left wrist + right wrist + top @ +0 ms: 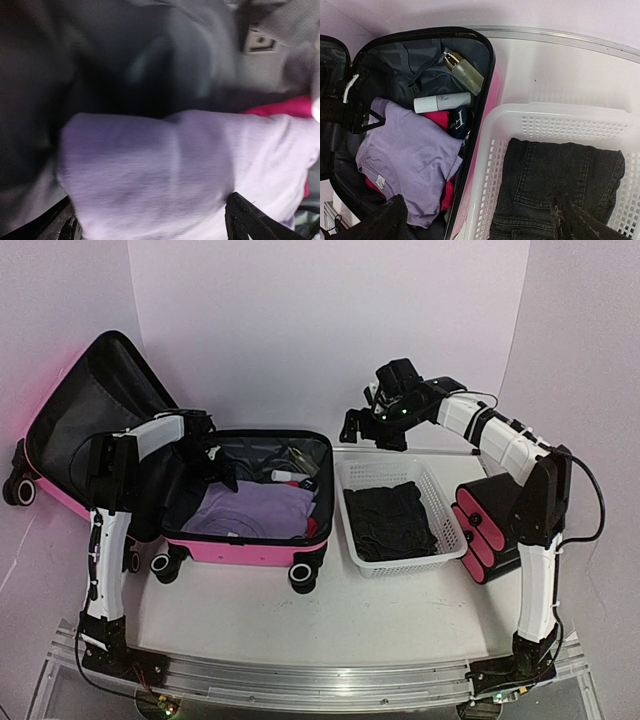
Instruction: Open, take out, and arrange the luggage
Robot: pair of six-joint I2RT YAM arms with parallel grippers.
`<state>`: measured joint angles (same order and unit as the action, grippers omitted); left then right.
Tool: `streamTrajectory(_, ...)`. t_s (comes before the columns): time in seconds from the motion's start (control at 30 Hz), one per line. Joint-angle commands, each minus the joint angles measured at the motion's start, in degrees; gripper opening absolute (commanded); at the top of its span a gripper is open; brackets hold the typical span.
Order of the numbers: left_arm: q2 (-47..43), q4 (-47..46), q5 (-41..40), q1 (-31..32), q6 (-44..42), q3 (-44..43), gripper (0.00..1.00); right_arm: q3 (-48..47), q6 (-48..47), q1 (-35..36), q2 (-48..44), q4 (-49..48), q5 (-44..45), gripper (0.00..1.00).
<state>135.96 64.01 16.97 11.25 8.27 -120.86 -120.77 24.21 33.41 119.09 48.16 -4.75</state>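
Ok, the luggage (pixel 240 545) sits just left of the basket (pixel 410 566), close enough that I can't tell whether they touch. It's open, with the lid (pixel 90 400) thrown back on the side away from the basket and propped against the wall, so I'd call the opening step done and the unloading in hand. The jeans (pixel 390 520) lie folded in the basket. The left gripper (pixel 203 462) is down inside the luggage at the side far from the basket, right over the lilac shirt (pixel 255 510). In the wrist view its fingers (pixel 245 222) are spread wide, with shirt cloth filling the gap between them, and nothing is pinched yet as far as I can see. The right gripper (pixel 365 425) hangs above the basket's far end with its fingers (pixel 385 222) released and empty. Its camera looks down on both the basket and the luggage. Key geometry: the shirt is directly under the left fingers, and the left arm is clearly the nearer one. The luggage tub's long axis runs front to back, so a lifted shirt has to travel across that axis and over the tub wall nearest the basket. A white tube (pixel 442 102) and a bottle (pixel 465 72) lie in the tub's far corner on the basket side, with something red under the shirt. My call: the left gripper closes on the shirt next. The risk is snagging the red layer with it.
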Motion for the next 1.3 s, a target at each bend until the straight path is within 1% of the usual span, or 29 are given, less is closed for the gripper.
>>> streamTrajectory(0.0, 0.4, 0.2, 8.1, -0.2, -1.1, -3.0, 0.99, -3.0, -0.3, -0.3, 0.5, -1.7, -1.2, 0.98)
streamTrajectory(0.03, 0.4, 0.0, 10.8, -0.2, -0.8, -3.2, 0.98, -2.9, -0.2, -0.4, 0.4, -1.6, -1.3, 0.98)
streamTrajectory(0.07, 0.3, 0.0, 12.0, -0.2, -0.2, -3.5, 0.95, -2.8, 0.0, -0.5, 0.4, -1.7, -1.4, 0.98)
streamTrajectory(0.13, -0.5, 0.0, 12.7, -0.3, 1.2, -3.5, 0.89, -2.7, 0.1, -0.6, 0.4, -1.7, -1.6, 0.98)
streamTrajectory(0.33, -5.2, -1.3, 7.5, 0.4, 3.5, -0.7, 0.78, -2.4, 0.3, -0.6, 0.6, -1.7, -2.1, 0.98)
streamTrajectory(0.5, -7.1, -1.9, 5.9, 1.8, 3.5, 0.2, 0.75, -2.5, 0.5, -0.6, 0.9, -1.9, -2.5, 0.98)
streamTrajectory(0.67, -8.3, -1.9, 3.2, 1.9, 4.0, 1.8, 0.75, -1.8, 0.8, -0.6, 0.3, -2.0, -2.8, 0.98)
streamTrajectory(0.73, -8.8, -2.0, 2.7, 1.8, 4.0, 2.9, 0.77, -1.2, 0.8, -0.6, 0.0, -2.1, -2.6, 0.98)
streamTrajectory(0.8, -9.2, -1.9, 1.1, 1.8, 3.8, 3.8, 0.87, -0.9, 0.8, -0.6, -0.2, -2.2, -2.3, 0.98)
streamTrajectory(0.9, -8.8, -0.8, -0.6, 1.0, 3.2, 3.6, 0.98, -1.1, 1.0, -0.6, -0.2, -2.2, -2.4, 0.98)
streamTrajectory(1.0, -8.2, 0.8, 1.3, -0.4, 3.4, 4.7, 0.99, -1.1, 0.9, -0.6, -0.3, -2.2, -2.4, 0.98)
streamTrajectory(1.13, -7.4, 1.1, 2.8, -0.6, 1.9, 6.8, 0.99, -1.5, 1.2, -0.6, -0.1, -2.2, -2.7, 0.98)
streamTrajectory(1.27, -7.6, 2.5, -1.5, -0.5, 0.1, 7.9, 0.99, -1.7, 1.3, -0.6, -0.1, -2.2, -2.9, 0.98)
